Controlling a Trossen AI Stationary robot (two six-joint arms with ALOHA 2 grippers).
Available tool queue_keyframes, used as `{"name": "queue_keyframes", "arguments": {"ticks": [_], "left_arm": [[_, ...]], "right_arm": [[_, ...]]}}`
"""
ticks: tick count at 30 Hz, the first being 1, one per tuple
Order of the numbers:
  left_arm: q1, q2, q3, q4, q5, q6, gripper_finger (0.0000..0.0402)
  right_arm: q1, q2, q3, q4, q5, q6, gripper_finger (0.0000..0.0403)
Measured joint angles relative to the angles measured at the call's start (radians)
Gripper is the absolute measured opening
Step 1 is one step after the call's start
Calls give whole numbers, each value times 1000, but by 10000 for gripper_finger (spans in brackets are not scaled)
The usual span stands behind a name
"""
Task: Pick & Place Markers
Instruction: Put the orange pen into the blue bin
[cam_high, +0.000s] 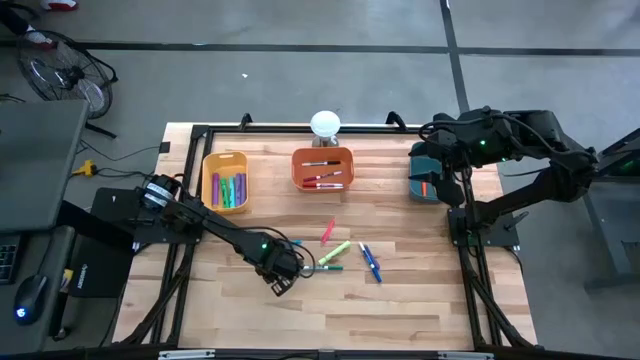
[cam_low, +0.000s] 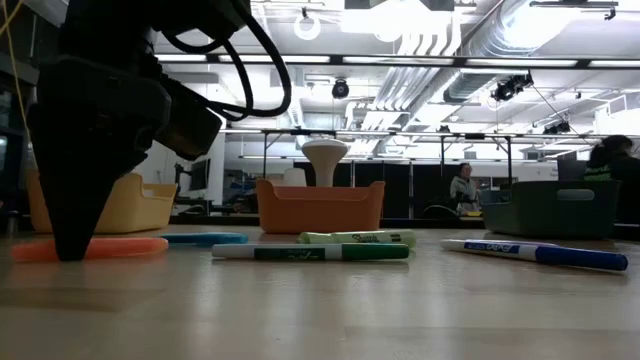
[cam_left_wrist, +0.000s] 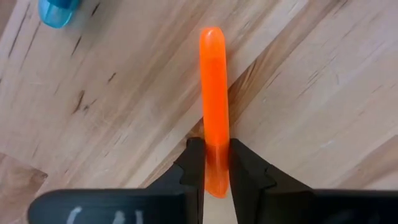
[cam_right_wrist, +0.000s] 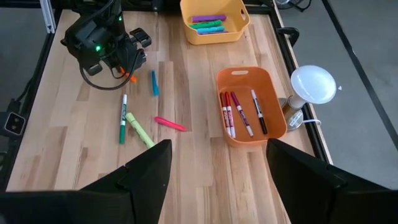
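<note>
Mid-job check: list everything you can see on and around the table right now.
Yellow bin: one, back left, holds purple and green markers.
Orange bin: one, back centre, holds four markers.
Teal bin: one, back right.
White domed object: one, behind orange bin.
Loose markers: six, mid-table: pink, yellow-green, green, blue, two blue-and-white.
Orange marker: one, lying on the table.
People: two, background.
Left gripper: shut on orange marker.
Right gripper: open, above teal bin.
</note>
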Motion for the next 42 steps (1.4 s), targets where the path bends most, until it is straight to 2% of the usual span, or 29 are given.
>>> {"name": "queue_keyframes", "arguments": {"ticks": [8, 12, 15, 18, 20, 23, 29, 31, 37, 42], "left_arm": [[0, 0, -1, 5, -2, 4, 40], [-2, -18, -4, 0, -40, 4, 40], [-2, -54, -6, -1, -73, 5, 40], [-3, -83, -8, -2, -116, 3, 40], [-2, -104, -10, -11, -190, -6, 40], [4, -123, -10, -2, -231, -20, 40], [0, -144, -8, 50, -233, -21, 32], [2, -144, -8, 72, -249, -21, 16], [3, -147, 78, 51, -316, 15, 5], [46, -148, 115, -3, -305, 33, 4]], "right_arm": [[0, 0, 0, -1, -2, -1, 252], [0, 0, -3, -13, -1, -2, 252], [0, -12, -58, 1, 0, -3, 252], [0, -40, -178, 68, -9, -4, 252], [1, -68, -285, 163, -39, 1, 252], [1, -111, -460, 363, -100, 18, 252], [1, -155, -785, 794, -208, 85, 252], [1, -155, -878, 932, -245, 122, 252], [1, -155, -1104, 1296, -330, 252, 252], [7, -156, -1212, 1429, -347, 314, 252]]}}
